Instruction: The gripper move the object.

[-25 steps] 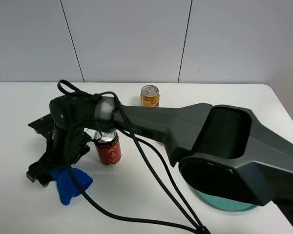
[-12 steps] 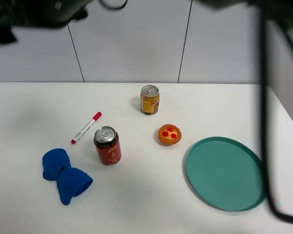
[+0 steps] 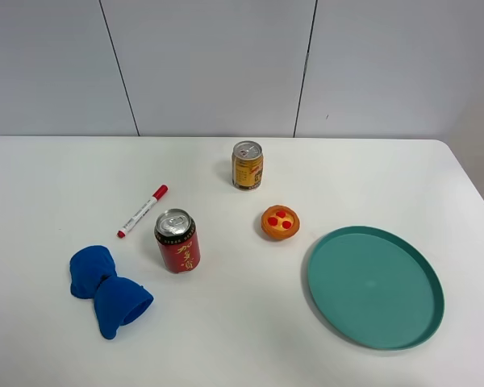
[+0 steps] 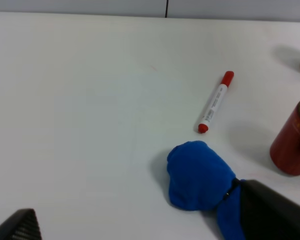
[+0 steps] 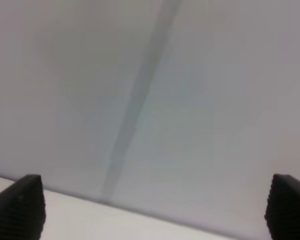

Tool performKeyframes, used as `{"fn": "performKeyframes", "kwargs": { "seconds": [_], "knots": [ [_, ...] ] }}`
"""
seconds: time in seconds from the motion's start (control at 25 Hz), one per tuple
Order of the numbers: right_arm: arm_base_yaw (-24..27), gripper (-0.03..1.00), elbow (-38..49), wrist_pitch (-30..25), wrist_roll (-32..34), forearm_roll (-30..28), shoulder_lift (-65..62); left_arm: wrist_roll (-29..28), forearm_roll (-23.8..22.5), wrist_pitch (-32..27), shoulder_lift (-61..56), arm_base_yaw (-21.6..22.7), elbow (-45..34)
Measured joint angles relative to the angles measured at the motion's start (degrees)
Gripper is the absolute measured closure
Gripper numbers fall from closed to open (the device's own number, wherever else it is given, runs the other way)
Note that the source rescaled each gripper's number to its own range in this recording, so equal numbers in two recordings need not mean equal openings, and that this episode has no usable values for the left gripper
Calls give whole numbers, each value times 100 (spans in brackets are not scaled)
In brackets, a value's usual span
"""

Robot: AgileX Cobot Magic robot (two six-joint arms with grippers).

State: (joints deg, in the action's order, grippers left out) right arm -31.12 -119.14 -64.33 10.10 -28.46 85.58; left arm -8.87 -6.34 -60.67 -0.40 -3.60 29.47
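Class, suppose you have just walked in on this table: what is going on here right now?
Nothing is being handled at this moment. The blue cloth lies loose on the white table near the red can, and no arm shows in the overhead view. The left tool is open and looks down on the cloth from above, holding nothing. The right tool is open too, pointed at the wall.

One finger of the left claw hides part of the blue cloth.

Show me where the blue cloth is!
In the high view, the blue cloth lies on the left, just beside the red can, in front of the marker.
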Motion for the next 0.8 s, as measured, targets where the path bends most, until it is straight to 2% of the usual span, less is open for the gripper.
{"fn": "performKeyframes", "kwargs": {
  "seconds": [0.16,0.4,0.56,0.72,0.8],
  "knots": [
    [400,-3,-2,-525,-593,-56,-449,0,0,0,0,0,0],
    [506,-3,25,-546,-796,-115,-1220,0,0,0,0,0,0],
    [1067,-3,108,-546,-740,853,-2044,0,0,0,0,0,0],
    [2268,-3,880,-541,-1111,2175,-3056,0,0,0,0,0,0],
    [2947,-3,1565,-545,-1302,2546,-3580,0,0,0,0,0,0]
  ]
}}
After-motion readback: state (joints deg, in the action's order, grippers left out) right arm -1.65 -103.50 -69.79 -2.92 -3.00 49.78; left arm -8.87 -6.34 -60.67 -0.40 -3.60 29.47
